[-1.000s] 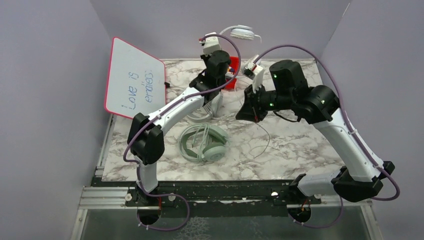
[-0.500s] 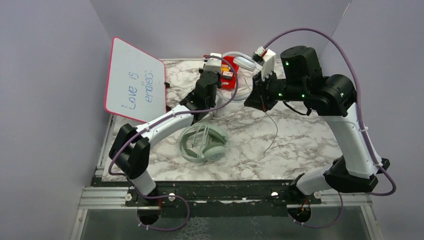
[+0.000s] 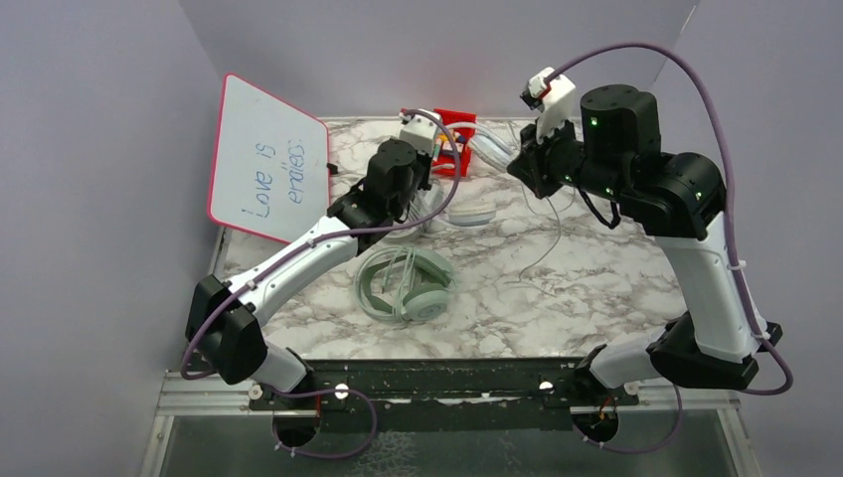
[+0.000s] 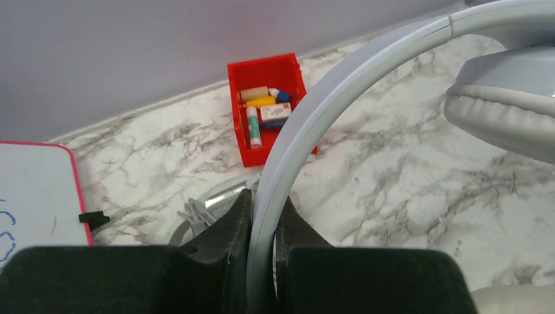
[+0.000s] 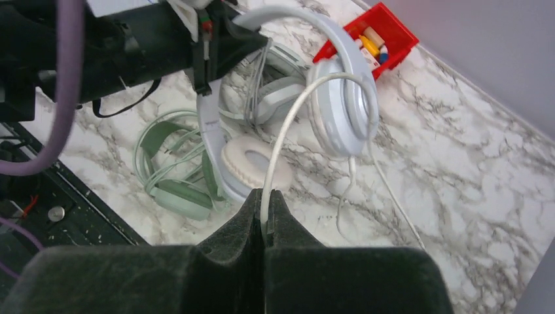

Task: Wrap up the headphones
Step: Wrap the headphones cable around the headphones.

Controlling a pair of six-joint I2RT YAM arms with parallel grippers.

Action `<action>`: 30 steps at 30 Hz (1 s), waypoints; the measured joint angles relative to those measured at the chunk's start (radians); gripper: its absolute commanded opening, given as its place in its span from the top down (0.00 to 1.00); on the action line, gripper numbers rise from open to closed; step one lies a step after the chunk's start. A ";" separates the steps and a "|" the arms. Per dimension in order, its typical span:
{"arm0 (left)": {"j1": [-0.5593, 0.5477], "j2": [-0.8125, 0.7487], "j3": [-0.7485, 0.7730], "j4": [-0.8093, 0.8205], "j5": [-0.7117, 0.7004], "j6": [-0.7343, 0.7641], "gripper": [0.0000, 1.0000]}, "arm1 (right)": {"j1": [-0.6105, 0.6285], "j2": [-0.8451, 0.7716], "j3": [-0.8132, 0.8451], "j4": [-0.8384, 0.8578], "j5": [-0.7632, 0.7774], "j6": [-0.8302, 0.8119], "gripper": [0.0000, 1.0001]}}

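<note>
Bare marble table (image 3: 616, 288) front-right, red bin (image 4: 252, 156) at the back wall. Left gripper (image 4: 263, 199) clamps the grey-white headset (image 5: 340, 111) by its headband (image 4: 314, 104); right gripper (image 5: 264, 196) pinches its cable (image 5: 280, 140).

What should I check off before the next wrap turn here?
1. Left gripper shut on headband of grey-white headset: ok.
2. Right gripper shut on its thin cable: ok.
3. Cable looped over the ear cup: ok.
4. Slack on marble table lies apart from mint-green headset: ok.
5. Cable's plug end located: cannot tell.
</note>
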 measured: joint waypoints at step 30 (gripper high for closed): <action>0.095 -0.055 0.302 -0.655 0.051 -0.103 1.00 | -0.594 -0.047 -0.882 0.517 -0.235 0.061 0.14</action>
